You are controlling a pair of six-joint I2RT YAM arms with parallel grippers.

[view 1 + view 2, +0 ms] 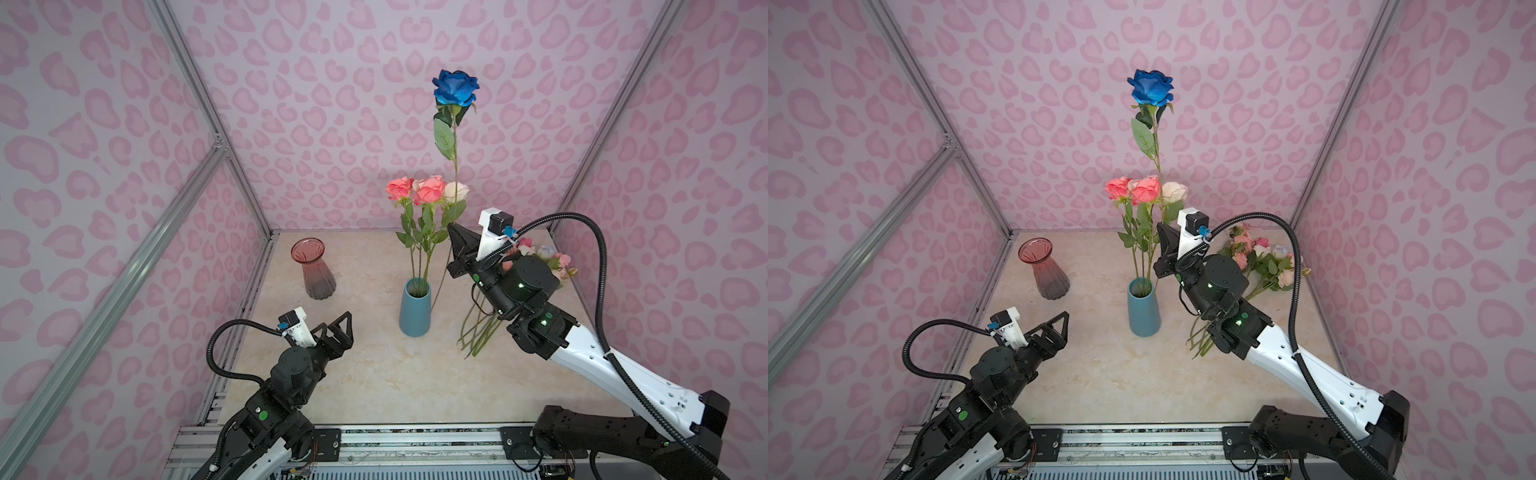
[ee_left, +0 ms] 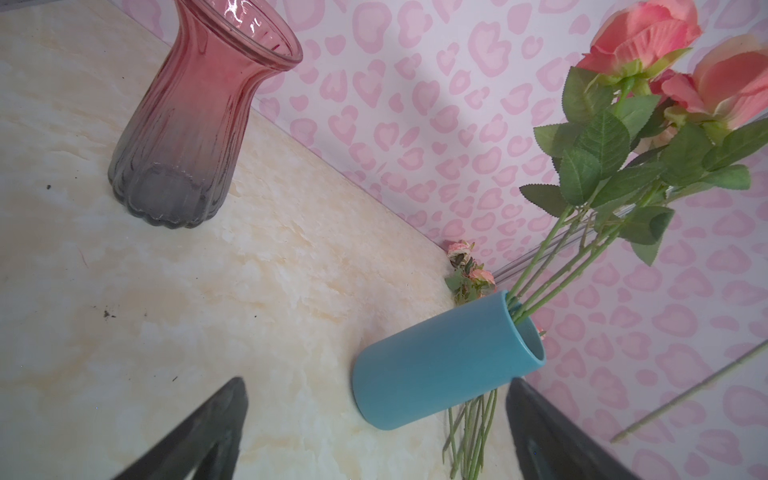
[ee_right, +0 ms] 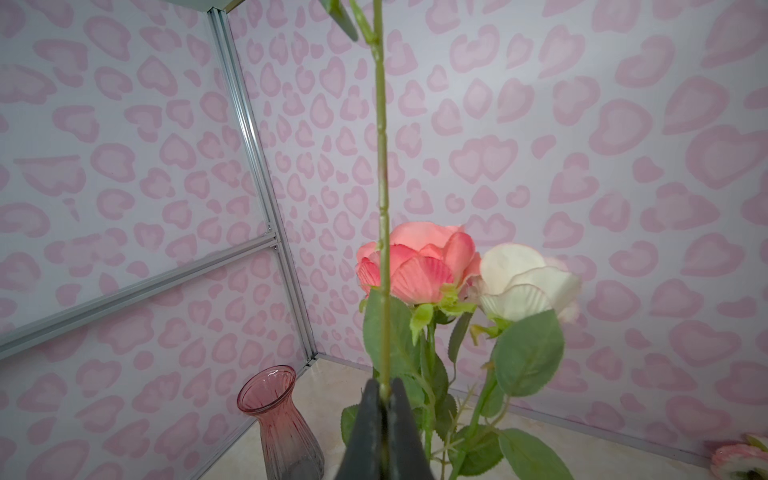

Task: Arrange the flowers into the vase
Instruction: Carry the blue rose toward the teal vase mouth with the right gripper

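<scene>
- Cream, marble-patterned finish is seen on the surface [image 1: 374, 382] in both top views. The blue vase [image 1: 414, 309] is stood upright near its middle, with two coral roses [image 1: 415, 189] and a cream rose [image 1: 462, 192] seated in it.
- The deep blue rose [image 1: 455, 88] is held upright by the right fingers [image 1: 461, 245], which are clamped together on its stem. The bloom is raised well above the bouquet. The lower stem end is located outside the blue vase, just beside its right side.
- The loose flowers [image 1: 1262, 255] are laid on the surface at the right, partly hidden by the right arm, with their stems pointed toward the front.
- The red glass vase [image 1: 1044, 270] is stood upright at the far left, well apart from the blue vase.
- The left fingers [image 1: 1059, 328] are spread wide apart, front left of the blue vase.
- In the left wrist view, both left fingers [image 2: 199, 432] are shown spread apart, with the blue vase [image 2: 436, 365] between and beyond them. The red glass vase [image 2: 195, 116] and the coral roses [image 2: 640, 37] are also shown.
- In the right wrist view, the right fingers [image 3: 370, 432] are shown pressed onto the stem of the deep blue rose [image 3: 382, 166]. A coral bloom and the cream rose [image 3: 523, 282] are seen just behind that stem.
</scene>
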